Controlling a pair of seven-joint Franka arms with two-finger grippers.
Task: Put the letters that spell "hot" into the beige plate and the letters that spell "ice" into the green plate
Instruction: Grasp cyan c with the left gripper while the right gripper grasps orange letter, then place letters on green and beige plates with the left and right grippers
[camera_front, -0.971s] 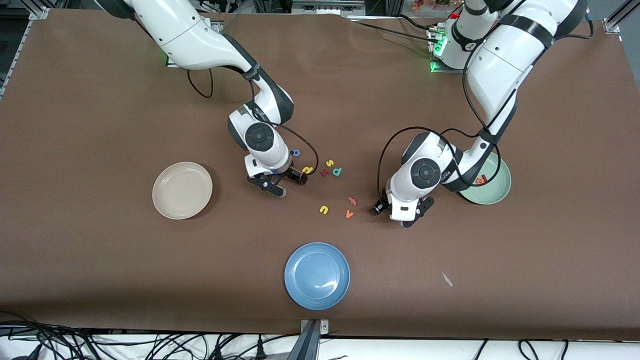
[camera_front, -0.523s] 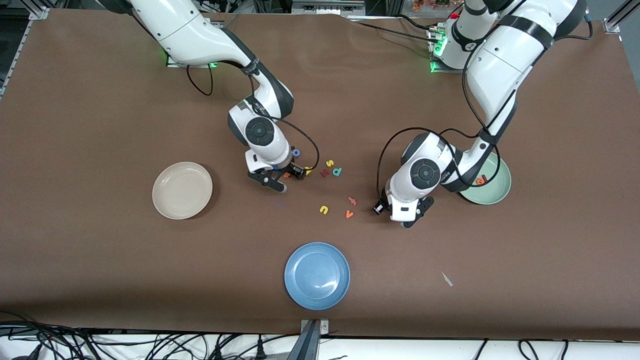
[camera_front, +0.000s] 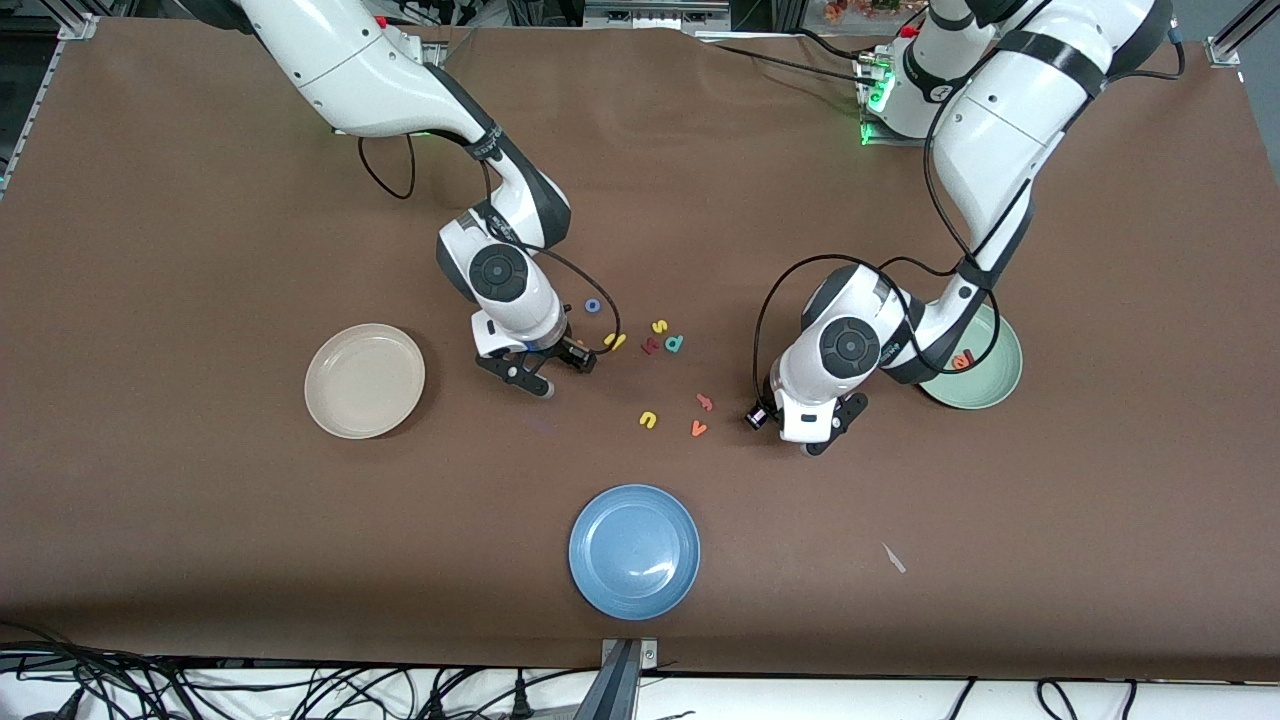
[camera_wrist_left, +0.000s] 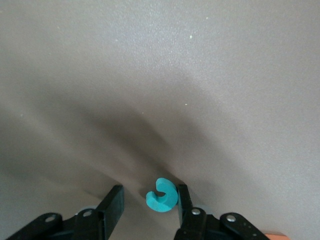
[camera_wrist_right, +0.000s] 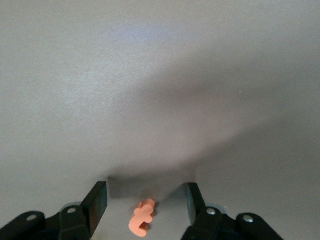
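Presently, line by line:
Left claw (camera_wrist_left: 149, 194): low over the desk (camera_front: 200, 250), at about 8 o'clock from the green plate (camera_front: 990, 385). Its jaws stand apart around the teal "c" (camera_wrist_left: 161, 196).
Teal "c": between the jaws, touching one finger (camera_wrist_left: 182, 197), with a clear gap to the other. Its mouth opens toward that free finger, and it looks to lie flat.
Right claw (camera_wrist_right: 147, 192): over the desk at about 3 o'clock from the beige plate (camera_front: 364, 381). Its jaws are parted, not clamped on anything.
Orange letter (camera_wrist_right: 141, 218): between the right claw's fingers, with a gap showing on both sides. Its long axis runs along the fingers, slightly tilted, not across the gap.
Green plate: an orange "e" (camera_front: 963, 361) lies inside.
Beige plate: holds no letters.
Blue "o" (camera_front: 592, 306): on the desk at about 1 o'clock from the right claw.
Yellow "h" (camera_front: 614, 341): on the desk at 3 o'clock from the right claw, close by.
Change: a second ago the right claw stood against the yellow "h". It has since shifted toward the beige plate, and the "h" is clear of it. The left claw has hardly moved.
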